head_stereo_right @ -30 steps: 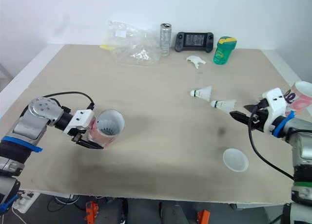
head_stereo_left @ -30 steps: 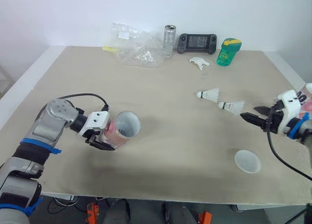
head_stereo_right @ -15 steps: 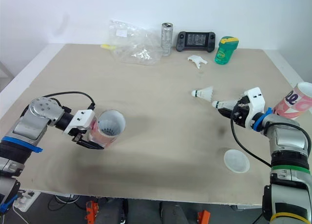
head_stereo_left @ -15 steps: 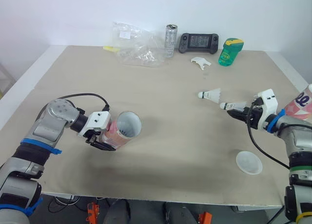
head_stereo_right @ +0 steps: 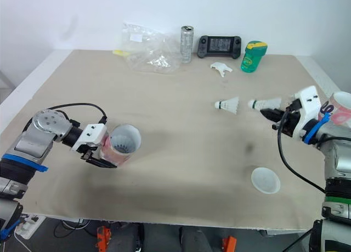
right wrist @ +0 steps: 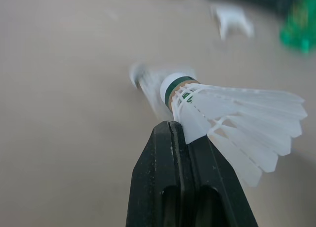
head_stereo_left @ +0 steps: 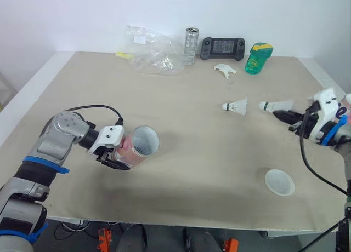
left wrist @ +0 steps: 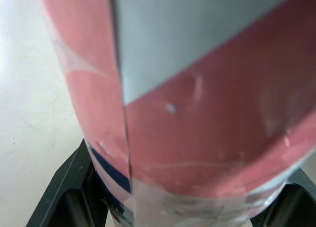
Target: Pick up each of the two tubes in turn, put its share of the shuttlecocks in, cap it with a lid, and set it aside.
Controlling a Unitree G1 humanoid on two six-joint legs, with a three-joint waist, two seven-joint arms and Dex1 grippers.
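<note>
The left fingers are clamped on either side of the pink tube, which lies tilted with its open mouth pointing away from them, low over the table. The right fingers are pressed together on the feather skirt of a shuttlecock, held off the table with its cork end pointing ahead of the tips. A second shuttlecock lies on the table just beyond that cork. A white lid lies well apart from these fingers.
</note>
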